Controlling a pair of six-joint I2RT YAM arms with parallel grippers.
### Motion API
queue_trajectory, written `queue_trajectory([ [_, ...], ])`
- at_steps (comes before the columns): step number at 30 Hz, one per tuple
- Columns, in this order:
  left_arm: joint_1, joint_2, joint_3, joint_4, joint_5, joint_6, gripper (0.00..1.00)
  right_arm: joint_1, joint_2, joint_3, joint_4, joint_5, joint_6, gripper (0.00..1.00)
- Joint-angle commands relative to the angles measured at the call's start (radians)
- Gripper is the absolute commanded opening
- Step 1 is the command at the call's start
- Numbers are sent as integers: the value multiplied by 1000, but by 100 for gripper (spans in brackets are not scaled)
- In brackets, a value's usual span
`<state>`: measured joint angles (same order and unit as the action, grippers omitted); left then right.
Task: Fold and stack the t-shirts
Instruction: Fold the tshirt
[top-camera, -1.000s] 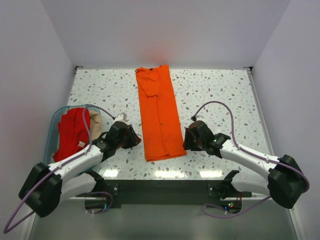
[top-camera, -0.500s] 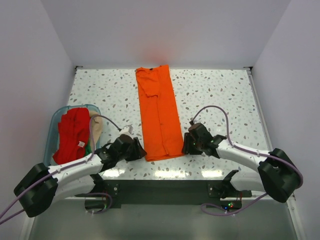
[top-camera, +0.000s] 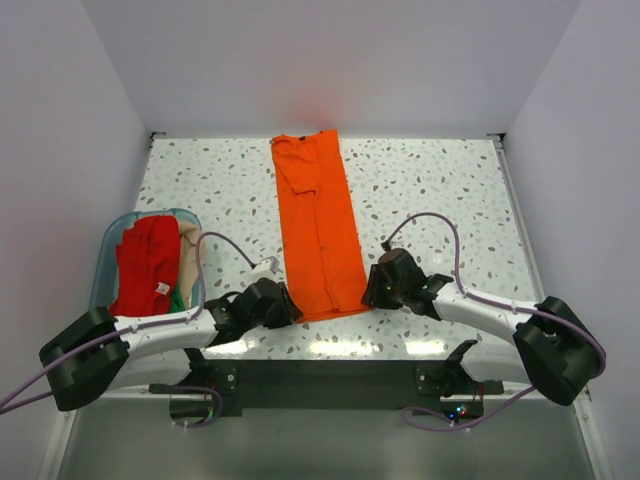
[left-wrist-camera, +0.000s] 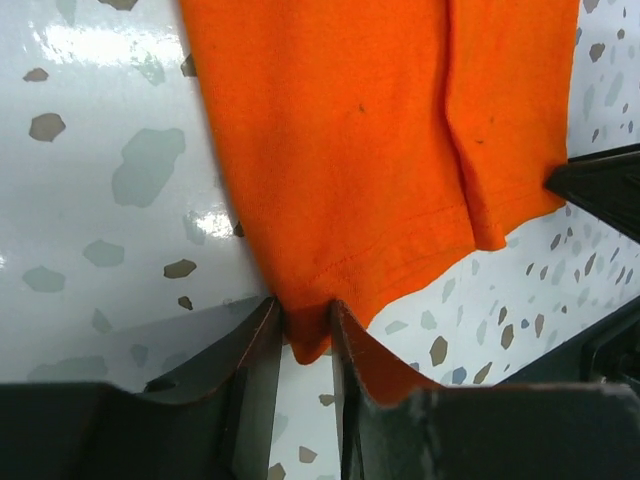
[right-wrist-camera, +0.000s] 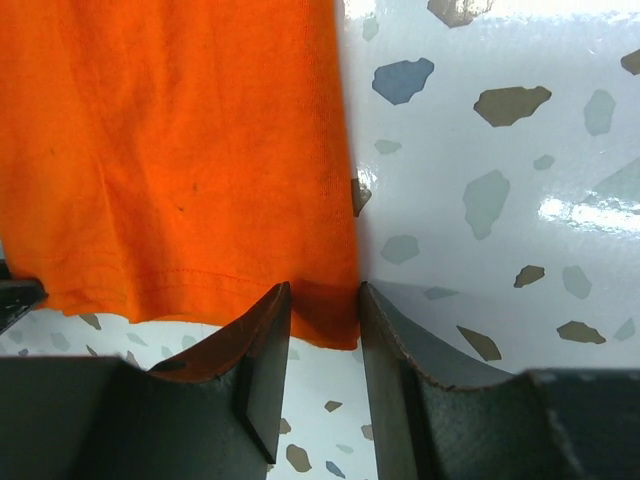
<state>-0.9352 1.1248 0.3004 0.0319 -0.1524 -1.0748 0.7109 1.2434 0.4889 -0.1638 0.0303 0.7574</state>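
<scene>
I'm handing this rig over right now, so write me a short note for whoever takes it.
Left tool: fingers straddle the orange t-shirt's near-left hem corner, not visibly clamped.
Right tool: same at the near-right corner.
Orange t-shirt lies as a long strip mid-table, sleeves already folded in.
Red t-shirt and beige t-shirt wait in the teal tub, left.
Left: fold the strip crosswise, then fold and stack the rest.

white arm links, black joints and bases, purple cables; dark end effector fingers, brownish inner edges.

no readable text or labels anywhere.
</scene>
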Motion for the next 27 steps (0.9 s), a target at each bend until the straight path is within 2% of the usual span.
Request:
queue_trajectory([
  [1, -27, 33, -9, -67, -38, -33, 27, -1, -1, -41, 3, -6, 20, 37],
  [4, -39, 29, -3, -78, -35, -40, 18, -1, -21, -55, -5, -7, 22, 33],
  [8, -51, 20, 29, -125, -29, -33, 4, -2, -41, -56, -26, -18, 14, 14],
  [12, -60, -6, 52, -182, -23, -17, 0, -2, -79, -70, -42, -29, 11, 0],
  [17, -83, -48, 52, -242, 8, -13, 0, 7, -165, -98, -66, -84, 25, 0],
  [24, -140, -112, 72, -319, 11, -24, 0, 87, -307, -118, -124, -72, 82, 0],
  [27, -139, -134, 104, -346, -19, -19, 0, 90, -321, -76, -163, -46, 71, 0],
])
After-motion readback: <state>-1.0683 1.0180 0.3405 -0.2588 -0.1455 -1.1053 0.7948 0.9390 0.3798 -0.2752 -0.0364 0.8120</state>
